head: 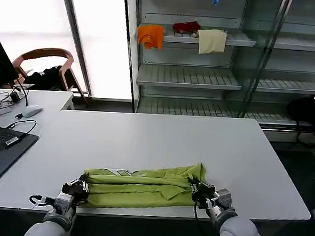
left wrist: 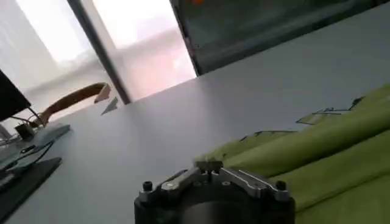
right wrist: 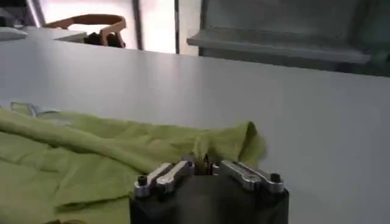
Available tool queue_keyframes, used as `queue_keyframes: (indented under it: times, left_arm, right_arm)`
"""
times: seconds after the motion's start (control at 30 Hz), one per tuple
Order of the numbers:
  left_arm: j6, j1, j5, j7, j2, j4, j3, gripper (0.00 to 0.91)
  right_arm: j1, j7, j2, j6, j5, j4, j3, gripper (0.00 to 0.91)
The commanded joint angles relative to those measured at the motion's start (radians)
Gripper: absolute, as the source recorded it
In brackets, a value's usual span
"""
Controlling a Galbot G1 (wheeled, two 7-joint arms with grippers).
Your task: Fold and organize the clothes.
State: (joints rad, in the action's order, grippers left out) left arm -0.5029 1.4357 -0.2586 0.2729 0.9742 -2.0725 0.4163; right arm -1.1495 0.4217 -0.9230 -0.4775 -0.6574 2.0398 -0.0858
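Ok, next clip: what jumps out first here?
A lime T-shirt, folded into a long band, lies along the near edge of the white table. The left pincer pinches one end and the right pincer the other. Behind, cloths hang on a shelf.

1 lime yellow-green thin-fabric T-shirt [head: 142, 189]; 2 grippers: left [head: 76, 188], right [head: 198, 189]; 3 shelf cloths: orange [head: 151, 36], dark red [head: 185, 27], cream [head: 211, 41]; 1 white worktop [head: 156, 139]
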Motion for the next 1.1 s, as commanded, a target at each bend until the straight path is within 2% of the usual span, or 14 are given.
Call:
queue_keyframes:
  times: [0.03,0.13,0.27,0.4,0.47,0.5,0.57,0.6,0.63,0.73,0.77,0.8,0.93,1.1]
  left_arm:
    - [-0.024,0.025,0.035,0.006,-0.014,-0.051,0.020,0.907]
    - [-0.040,0.055,0.054,0.002,-0.025,-0.092,0.038,0.907]
    - [-0.047,0.117,0.092,-0.003,-0.030,-0.153,0.085,0.907]
    - [-0.020,0.178,0.118,-0.004,-0.021,-0.209,0.146,0.907]
    - [-0.001,0.196,0.115,0.004,0.001,-0.225,0.165,0.907]
    - [0.020,0.204,0.070,0.016,0.023,-0.241,0.171,0.907]
    - [0.045,0.208,-0.018,0.056,0.055,-0.251,0.162,0.907]
    - [0.058,0.208,-0.086,0.074,0.088,-0.248,0.152,0.907]
    - [0.063,0.207,-0.107,0.084,0.106,-0.238,0.145,0.907]
    - [0.132,0.197,-0.108,0.084,0.170,-0.187,0.118,0.907]
    - [0.137,0.193,-0.111,0.083,0.187,-0.182,0.113,0.907]
    - [0.142,0.188,-0.123,0.079,0.216,-0.178,0.107,0.907]
    - [0.159,0.163,-0.177,0.075,0.292,-0.146,0.103,0.907]
    - [0.161,0.153,-0.240,0.069,0.335,-0.109,0.104,0.907]
  right_arm:
    - [-0.012,0.316,-0.057,0.010,0.029,0.022,0.006,0.907]
    - [-0.020,0.340,-0.051,0.009,0.060,0.056,-0.015,0.907]
    - [-0.042,0.313,-0.040,0.033,0.091,0.101,-0.052,0.907]
    - [-0.103,0.235,-0.026,0.088,0.119,0.140,-0.122,0.907]
    - [-0.163,0.170,-0.024,0.137,0.133,0.161,-0.165,0.907]
    - [-0.208,0.118,-0.021,0.181,0.141,0.169,-0.196,0.907]
    - [-0.264,0.048,-0.017,0.224,0.147,0.176,-0.234,0.907]
    - [-0.307,0.008,-0.007,0.269,0.156,0.174,-0.268,0.907]
    - [-0.322,-0.010,-0.002,0.308,0.162,0.172,-0.282,0.907]
    - [-0.411,-0.091,0.005,0.435,0.148,0.164,-0.357,0.907]
    - [-0.422,-0.107,0.008,0.451,0.142,0.163,-0.370,0.907]
    - [-0.455,-0.138,0.009,0.513,0.141,0.156,-0.387,0.907]
    - [-0.520,-0.199,0.006,0.625,0.141,0.124,-0.447,0.907]
    - [-0.537,-0.225,0.007,0.680,0.063,0.087,-0.518,0.907]
